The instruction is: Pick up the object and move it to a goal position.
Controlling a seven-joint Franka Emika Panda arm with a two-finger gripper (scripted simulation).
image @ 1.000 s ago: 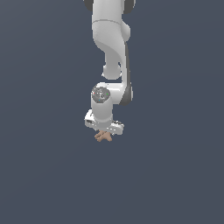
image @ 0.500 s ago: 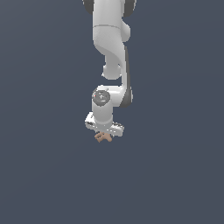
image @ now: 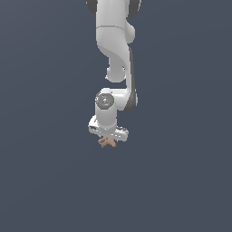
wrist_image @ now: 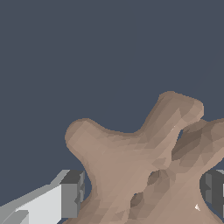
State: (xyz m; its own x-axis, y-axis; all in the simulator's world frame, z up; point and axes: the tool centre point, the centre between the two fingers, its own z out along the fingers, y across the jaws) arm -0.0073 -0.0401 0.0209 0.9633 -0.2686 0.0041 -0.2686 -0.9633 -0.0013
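Observation:
The object point(image: 107, 142) is a small tan-brown cross, seen in the exterior view just under the white hand of the arm. My gripper point(image: 108, 138) stands straight over it, fingers pointing down. In the wrist view the object point(wrist_image: 144, 170) fills the space between the two fingers. One dark fingertip point(wrist_image: 72, 194) touches one side of it and the other fingertip point(wrist_image: 213, 189) touches the opposite side. The gripper point(wrist_image: 142, 192) is shut on the cross. The lower part of the object is cut off by the picture's edge.
A flat, plain dark grey-blue ground point(image: 181, 181) lies all around. No other object, container or marker shows in either view.
The hand has come down slightly onto the cross. The cross itself has stayed in the same spot.

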